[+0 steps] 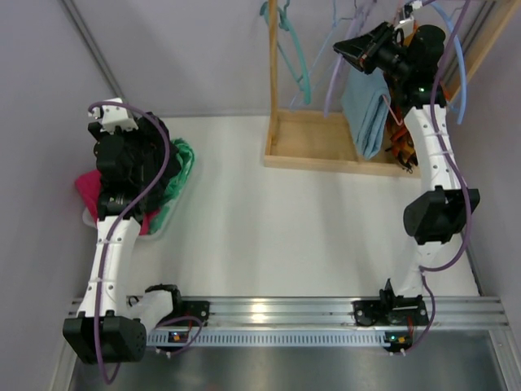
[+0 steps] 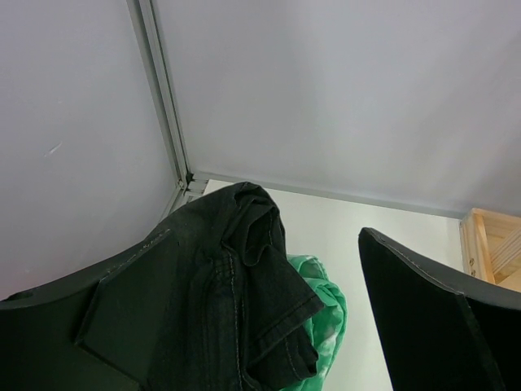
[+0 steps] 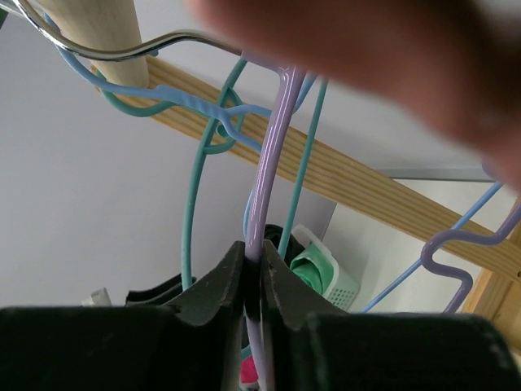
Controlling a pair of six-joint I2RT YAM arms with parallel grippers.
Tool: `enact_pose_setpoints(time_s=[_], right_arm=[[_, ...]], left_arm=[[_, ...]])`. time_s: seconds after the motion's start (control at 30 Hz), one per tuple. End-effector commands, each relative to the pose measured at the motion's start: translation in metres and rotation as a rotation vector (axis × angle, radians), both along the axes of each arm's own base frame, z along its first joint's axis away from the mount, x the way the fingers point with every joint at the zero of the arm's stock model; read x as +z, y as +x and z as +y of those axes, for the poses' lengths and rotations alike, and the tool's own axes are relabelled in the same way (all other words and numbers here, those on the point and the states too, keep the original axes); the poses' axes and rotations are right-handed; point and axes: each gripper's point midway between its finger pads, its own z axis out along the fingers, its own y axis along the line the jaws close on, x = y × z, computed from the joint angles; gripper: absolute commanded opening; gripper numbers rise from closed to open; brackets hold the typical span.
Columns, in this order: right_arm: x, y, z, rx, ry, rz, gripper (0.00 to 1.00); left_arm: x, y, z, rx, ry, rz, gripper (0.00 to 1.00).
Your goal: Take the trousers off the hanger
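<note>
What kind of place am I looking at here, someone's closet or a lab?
Probably a robot test bench in a lab, not a home: two arms bolted to a metal rail, bare grey walls, and a wooden rack of hangers staged on a white table.

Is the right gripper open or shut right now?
Shut: the right gripper clamps the purple hanger by its wire, no gap showing.

Right hand (image 3: 253, 262) pinching purple hanger (image 3: 277, 138), teal hangers (image 3: 191, 220) beside it, wooden rail (image 3: 366, 183) behind

Bare pale wood rack (image 1: 326, 161); smooth, glossy lilac plastic hanger (image 3: 273, 163); matt black denim garment (image 2: 220, 285), visibly stitched; matt white desk (image 1: 285, 236).
</note>
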Motion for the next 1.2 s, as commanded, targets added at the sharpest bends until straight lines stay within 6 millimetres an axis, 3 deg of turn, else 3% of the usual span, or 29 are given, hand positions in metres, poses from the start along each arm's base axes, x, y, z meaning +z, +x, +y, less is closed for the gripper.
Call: enact_pose_setpoints(time_s=[0.0,0.03,0.17,0.53,0.8,0.9,1.03,1.07,1.17], right_arm=[[0.010,-0.012,0.017,0.055,-0.028,-0.065,0.18],[0.013,-0.017,0.017,0.055,-0.028,-0.069,0.31],[0.024,-0.033,0.016,0.062,-0.029,-0.088,0.50],[0.048,-0.089,-0.004,-0.011,-0.097,-0.165,0.87],[0.053,-0.127,-0.015,-0.012,-0.151,-0.209,0.99],[0.071,-0.145,-0.023,0.017,-0.140,-0.262,0.99],[0.099,-0.152,-0.063,-0.070,-0.098,-0.316,0.99],[0.103,-0.148,-0.078,-0.114,-0.098,-0.323,0.99],[0.110,-0.144,-0.099,-0.182,-0.121,-0.343,0.99]], left_arm=[[0.028,-0.009,-0.003,-0.005,-0.002,-0.076,0.98],[0.028,-0.009,-0.003,-0.006,0.000,-0.076,0.98],[0.031,-0.010,-0.004,-0.015,0.000,-0.082,0.98],[0.035,-0.012,-0.010,-0.038,-0.006,-0.092,0.98],[0.033,-0.014,-0.013,-0.047,-0.009,-0.093,0.98],[0.032,-0.014,-0.016,-0.062,-0.006,-0.091,0.98],[0.032,-0.013,-0.019,-0.078,0.002,-0.090,0.98],[0.032,-0.012,-0.019,-0.081,0.004,-0.089,0.98],[0.031,-0.009,-0.020,-0.087,0.002,-0.083,0.98]])
